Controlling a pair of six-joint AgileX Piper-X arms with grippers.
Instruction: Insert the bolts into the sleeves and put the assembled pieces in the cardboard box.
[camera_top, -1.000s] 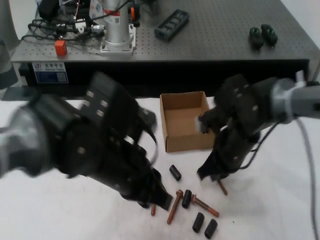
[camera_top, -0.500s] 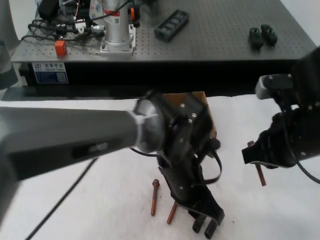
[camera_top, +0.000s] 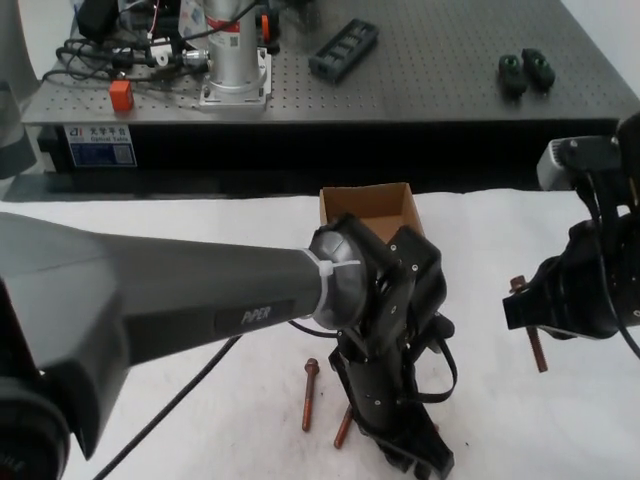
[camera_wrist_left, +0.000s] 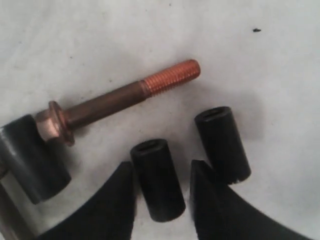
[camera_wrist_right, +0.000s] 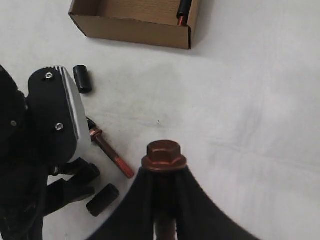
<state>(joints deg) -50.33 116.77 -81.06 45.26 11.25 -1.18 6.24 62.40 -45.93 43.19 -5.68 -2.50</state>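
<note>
Seen from the left wrist view, my left gripper (camera_wrist_left: 162, 169) is open low over the white cloth, its fingers (camera_wrist_left: 112, 210) either side of a black sleeve (camera_wrist_left: 157, 181). A second sleeve (camera_wrist_left: 222, 145), a third (camera_wrist_left: 32, 159) and a copper bolt (camera_wrist_left: 120, 100) lie close by. My right gripper (camera_wrist_right: 164, 176) is shut on a copper bolt (camera_wrist_right: 163, 155), head toward the camera, held above the cloth at the right (camera_top: 538, 352). The cardboard box (camera_wrist_right: 132, 24) holds one assembled piece (camera_wrist_right: 183, 10). From the high view, the left gripper (camera_top: 415, 455) is at the near edge.
Two loose bolts (camera_top: 310, 392) (camera_top: 343, 427) lie left of the left gripper. A lone sleeve (camera_wrist_right: 82, 79) lies nearer the box. A black-edged optical bench (camera_top: 330, 125) stands behind the cloth. The big left arm (camera_top: 150, 300) crosses the near left.
The left arm has swung right across the cloth and lowered its gripper over the sleeves. The right arm has lifted its bolt and carried it to the right.
</note>
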